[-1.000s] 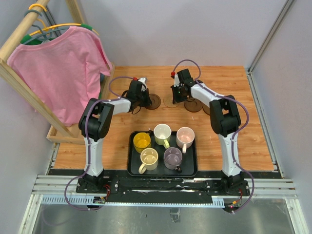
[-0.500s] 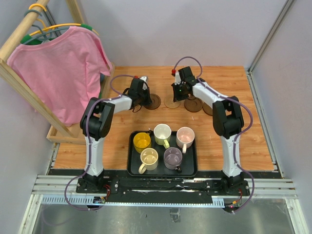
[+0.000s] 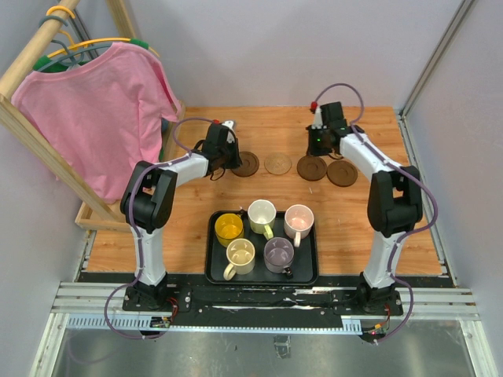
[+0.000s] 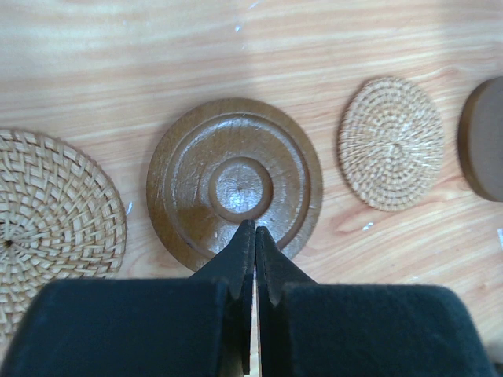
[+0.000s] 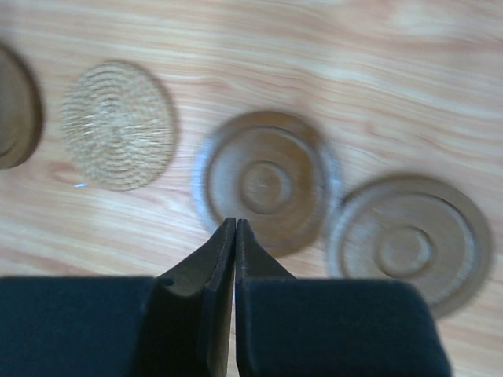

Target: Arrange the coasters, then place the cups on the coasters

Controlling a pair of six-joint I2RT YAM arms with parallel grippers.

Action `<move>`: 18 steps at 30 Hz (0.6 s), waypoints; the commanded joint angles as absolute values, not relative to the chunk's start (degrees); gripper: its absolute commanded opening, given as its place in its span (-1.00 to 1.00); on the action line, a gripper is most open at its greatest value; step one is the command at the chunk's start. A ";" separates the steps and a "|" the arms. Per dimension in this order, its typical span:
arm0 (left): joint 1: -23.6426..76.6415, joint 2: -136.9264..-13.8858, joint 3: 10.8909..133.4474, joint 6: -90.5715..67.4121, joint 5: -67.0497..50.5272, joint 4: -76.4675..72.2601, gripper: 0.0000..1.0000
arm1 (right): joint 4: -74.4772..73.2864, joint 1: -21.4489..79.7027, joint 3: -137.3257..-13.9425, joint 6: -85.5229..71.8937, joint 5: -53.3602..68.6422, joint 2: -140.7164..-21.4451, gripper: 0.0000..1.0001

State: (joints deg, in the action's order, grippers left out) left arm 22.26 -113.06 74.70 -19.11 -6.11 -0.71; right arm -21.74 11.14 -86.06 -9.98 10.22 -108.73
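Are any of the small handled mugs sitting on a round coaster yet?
No, all five mugs stand inside the black rectangular tray, away from the round coasters.

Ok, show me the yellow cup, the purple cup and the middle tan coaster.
yellow cup [image 3: 229,228], top view, inside of the bowl.
purple cup [image 3: 279,253], top view, inside of the bowl.
middle tan coaster [image 3: 277,163], top view, its centre.

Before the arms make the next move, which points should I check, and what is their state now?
1. Five round coasters laid on the wooden table: ok; two tan woven discs, three dark brown ringed discs.
2. Coasters free of overlap: ok at left; blurred right pair, cannot tell.
3. Five small handled mugs upright in the black rectangular tray: ok.
4. Jaws open for a mug: not ok; left jaws and right jaws shut, empty.
5. Mugs on coasters: not ok, none yet.
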 commanded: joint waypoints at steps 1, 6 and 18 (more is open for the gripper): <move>22.43 -108.57 73.24 -18.74 -6.41 -1.73 -0.97 | -21.42 6.66 -79.67 -12.33 7.69 -104.07 -0.92; 22.47 -105.49 69.96 -19.44 -6.38 -2.81 -0.96 | -21.64 5.80 -72.98 -13.12 2.41 -100.09 -0.87; 22.48 -96.95 61.05 -19.23 -1.59 -4.72 -0.79 | -25.16 5.75 -64.03 -15.37 -7.24 -96.90 -0.16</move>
